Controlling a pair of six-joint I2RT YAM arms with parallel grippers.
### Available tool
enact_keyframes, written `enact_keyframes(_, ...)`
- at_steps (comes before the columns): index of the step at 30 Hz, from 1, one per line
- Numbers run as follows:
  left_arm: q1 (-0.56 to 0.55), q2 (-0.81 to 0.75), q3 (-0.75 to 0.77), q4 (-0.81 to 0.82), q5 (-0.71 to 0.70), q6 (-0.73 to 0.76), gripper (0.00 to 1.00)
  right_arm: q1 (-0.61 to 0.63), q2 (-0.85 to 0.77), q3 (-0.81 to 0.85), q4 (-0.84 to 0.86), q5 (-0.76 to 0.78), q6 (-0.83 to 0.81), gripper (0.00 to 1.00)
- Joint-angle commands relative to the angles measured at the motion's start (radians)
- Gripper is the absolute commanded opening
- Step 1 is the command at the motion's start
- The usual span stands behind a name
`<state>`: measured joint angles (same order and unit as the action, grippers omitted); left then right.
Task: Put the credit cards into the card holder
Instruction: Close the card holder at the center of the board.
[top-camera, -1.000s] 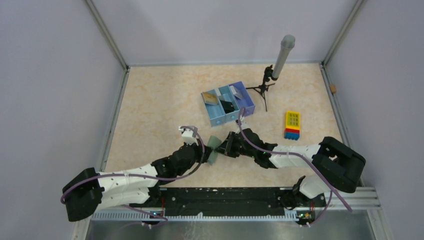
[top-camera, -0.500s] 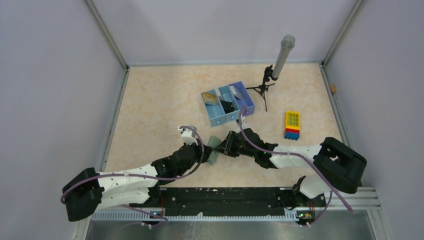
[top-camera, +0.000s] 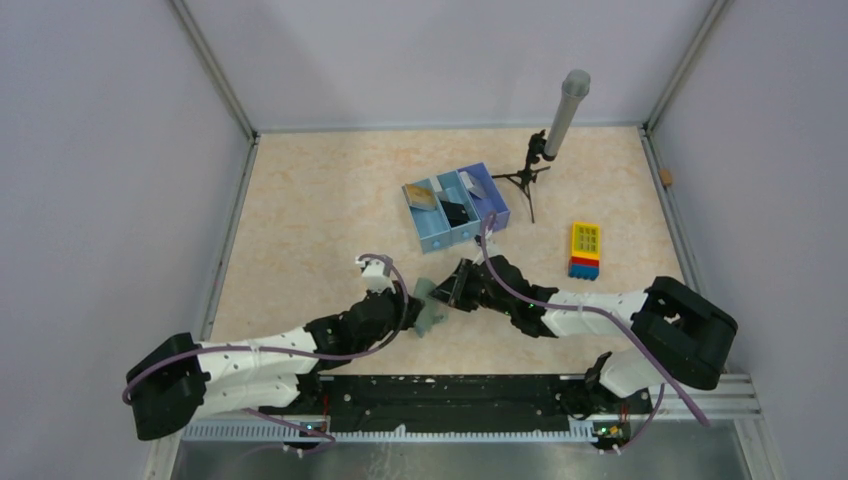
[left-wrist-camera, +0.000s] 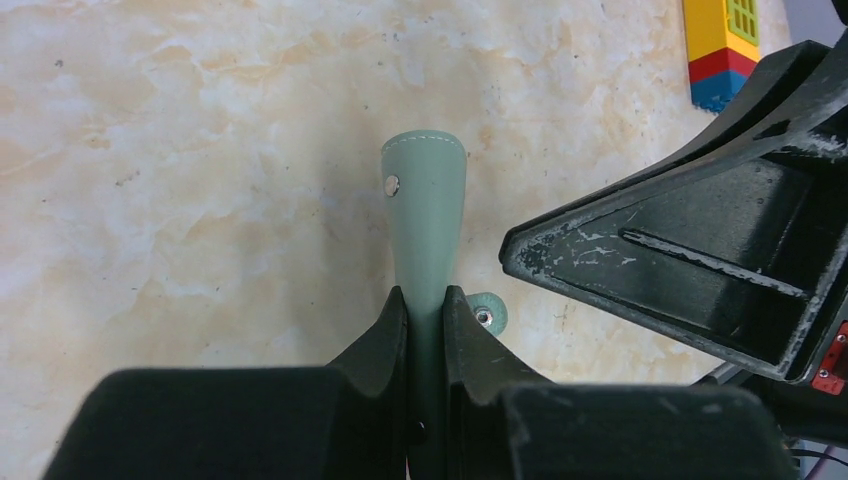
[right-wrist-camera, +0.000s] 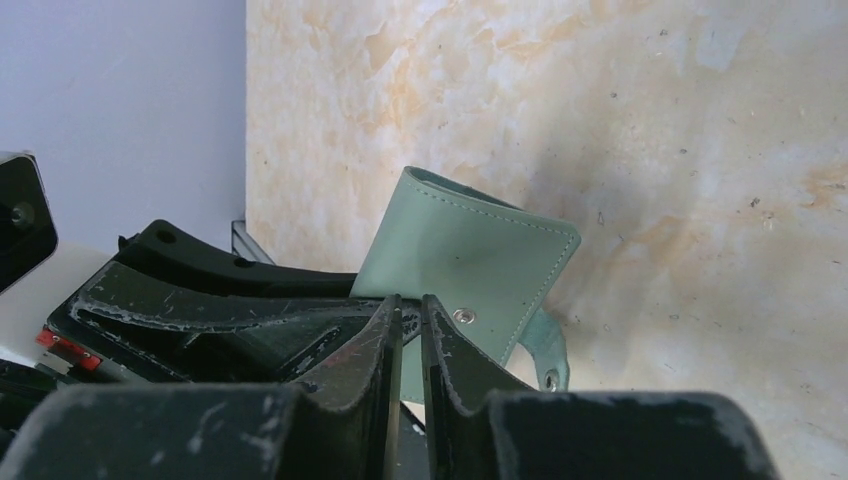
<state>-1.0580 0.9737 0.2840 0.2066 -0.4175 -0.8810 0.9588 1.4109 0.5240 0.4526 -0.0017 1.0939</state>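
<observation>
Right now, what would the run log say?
left gripper: shut on card holder | right gripper: shut, beside it | card holder: folded

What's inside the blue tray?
The blue tray holds a tan card left, a black card in the middle, a grey card right. Anything beneath them is covered.

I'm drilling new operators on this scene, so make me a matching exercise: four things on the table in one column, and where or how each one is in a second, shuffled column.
Things:
1. card holder
2. blue tray
3. brick stack
4. grey tube

Place or state:
A. stands on a small tripod at the far side
B. pinched in the left tool
C. lies alone near the right wall
D. sits mid-table with small items in its three compartments

Pairs: 1-B, 2-D, 3-C, 4-A
</observation>
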Motion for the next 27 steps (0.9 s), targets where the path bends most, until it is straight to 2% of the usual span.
enact_keyframes(1,-0.005,0.009,0.054,-0.003,-0.037,-0.025,0.00,-0.003,-0.032,0.009,0.022,0.020,-0.024,0.13)
enact_keyframes(7,-0.007,0.058,0.063,-0.040,-0.075,0.009,0.00,0.002,-0.122,-0.031,-0.160,0.145,-0.087,0.28)
enact_keyframes(11,-0.023,0.103,0.090,-0.052,-0.105,0.055,0.00,0.002,-0.113,-0.102,-0.114,0.116,-0.058,0.32)
enact_keyframes(16,-0.050,0.150,0.133,-0.095,-0.140,0.086,0.00,0.001,-0.063,-0.135,-0.024,0.052,-0.042,0.33)
enact_keyframes(27,-0.125,0.226,0.193,-0.158,-0.219,0.116,0.00,0.006,-0.009,-0.147,0.083,-0.029,-0.005,0.27)
